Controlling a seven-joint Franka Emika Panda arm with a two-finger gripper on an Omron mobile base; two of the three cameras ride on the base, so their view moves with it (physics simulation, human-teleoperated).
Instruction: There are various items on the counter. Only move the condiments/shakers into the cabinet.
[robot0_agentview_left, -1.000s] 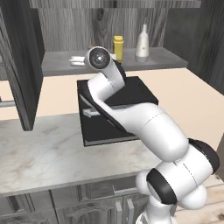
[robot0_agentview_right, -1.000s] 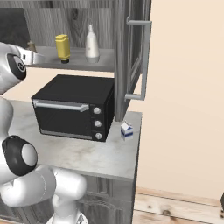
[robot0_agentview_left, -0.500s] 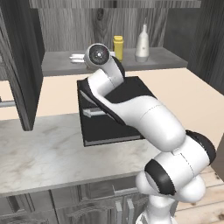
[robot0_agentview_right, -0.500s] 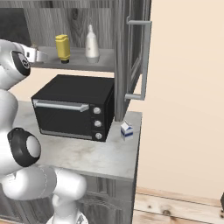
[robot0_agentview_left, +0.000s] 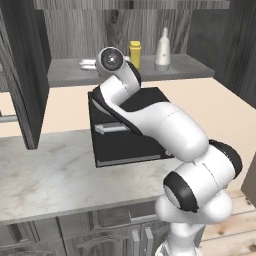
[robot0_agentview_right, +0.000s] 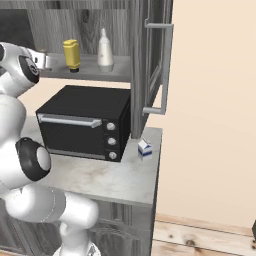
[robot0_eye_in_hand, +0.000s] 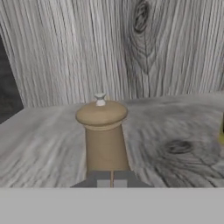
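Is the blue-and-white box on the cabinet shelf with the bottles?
No, the blue-and-white box stands on the counter beside the toaster oven, below the cabinet shelf.

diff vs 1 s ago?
The gripper has shut with nothing between its fingertips, the wooden shaker standing free on the cabinet shelf just ahead of it. Arm shifted. Yellow bottle, white bottle, toaster oven and small box unchanged.

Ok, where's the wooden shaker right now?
The wooden shaker stands upright on the cabinet shelf in the hand view, just beyond the shut end effector, before the wood-grain back wall.
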